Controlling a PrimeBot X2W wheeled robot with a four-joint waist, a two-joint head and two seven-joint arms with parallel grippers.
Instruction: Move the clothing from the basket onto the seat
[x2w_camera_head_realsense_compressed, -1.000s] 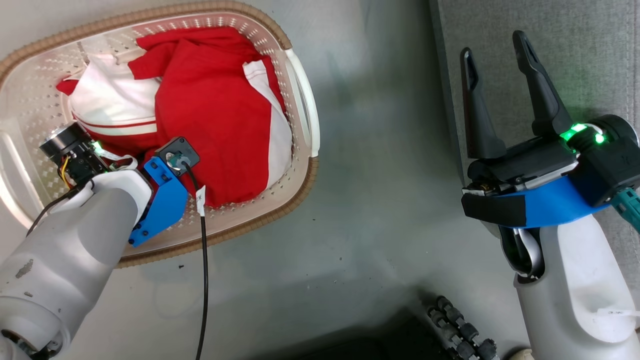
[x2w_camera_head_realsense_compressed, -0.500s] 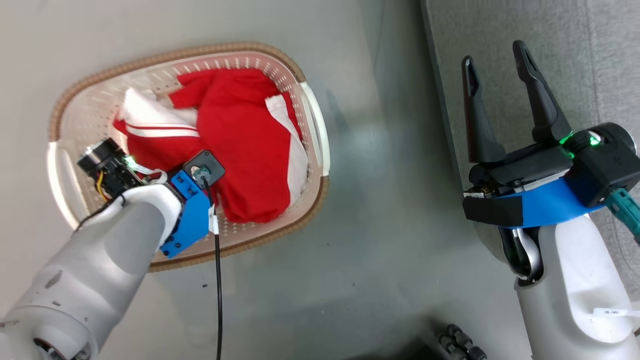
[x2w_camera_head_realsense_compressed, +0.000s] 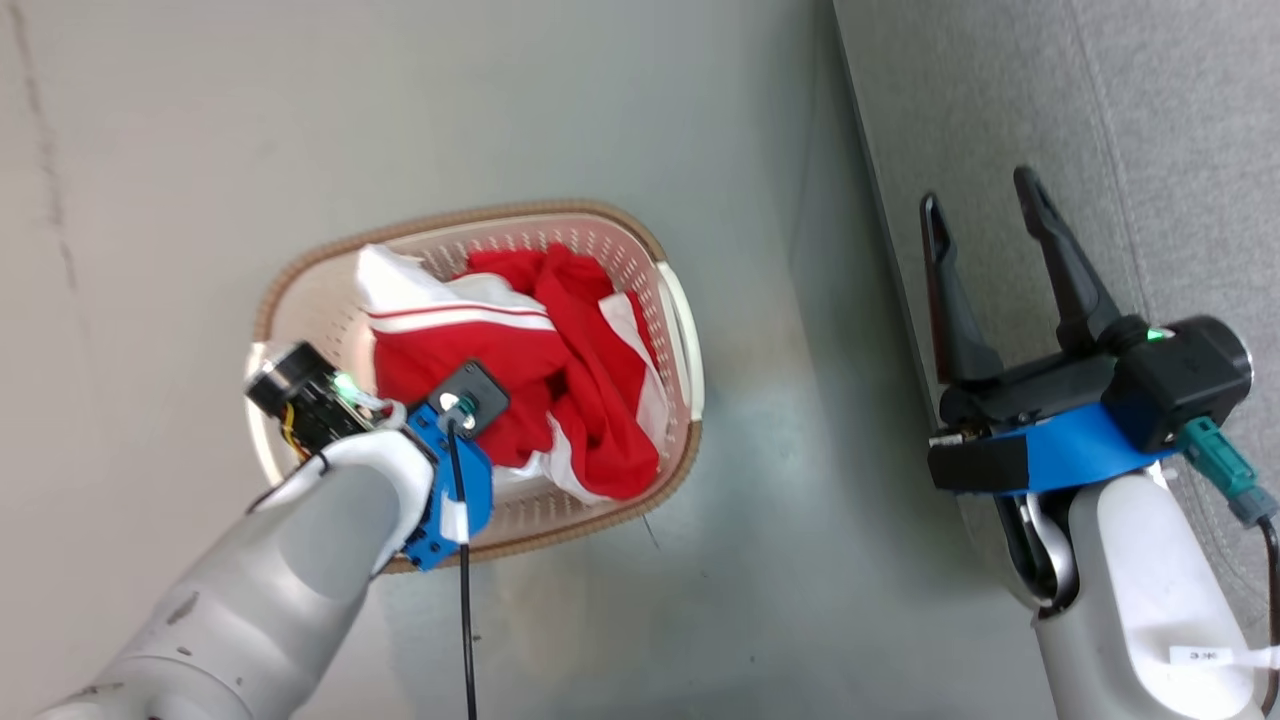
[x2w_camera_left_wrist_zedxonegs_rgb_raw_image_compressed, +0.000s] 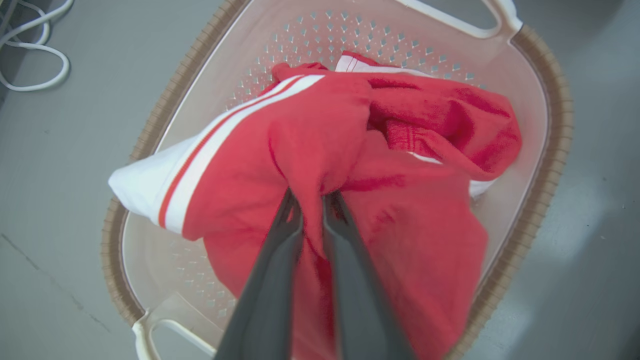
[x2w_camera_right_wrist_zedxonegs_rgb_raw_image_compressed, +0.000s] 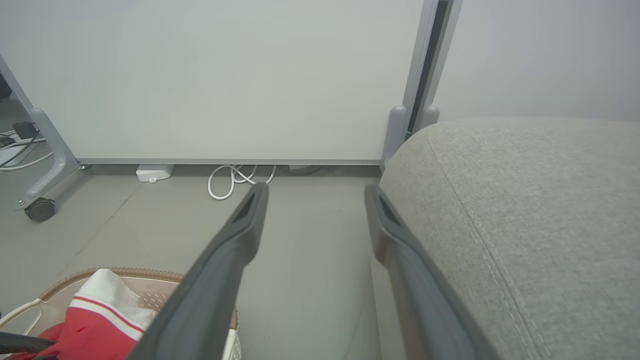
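Clothing (x2w_camera_left_wrist_zedxonegs_rgb_raw_image_compressed: 415, 235) in basket (x2w_camera_left_wrist_zedxonegs_rgb_raw_image_compressed: 556, 125), one fold in left gripper (x2w_camera_left_wrist_zedxonegs_rgb_raw_image_compressed: 312, 199).

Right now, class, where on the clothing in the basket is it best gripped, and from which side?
Grip a raised, bunched fold near the middle of the clothing, coming down from above: the basket walls close off every side, and a soft heap pinches best at a ridge. The left claw is shut on such a fold.
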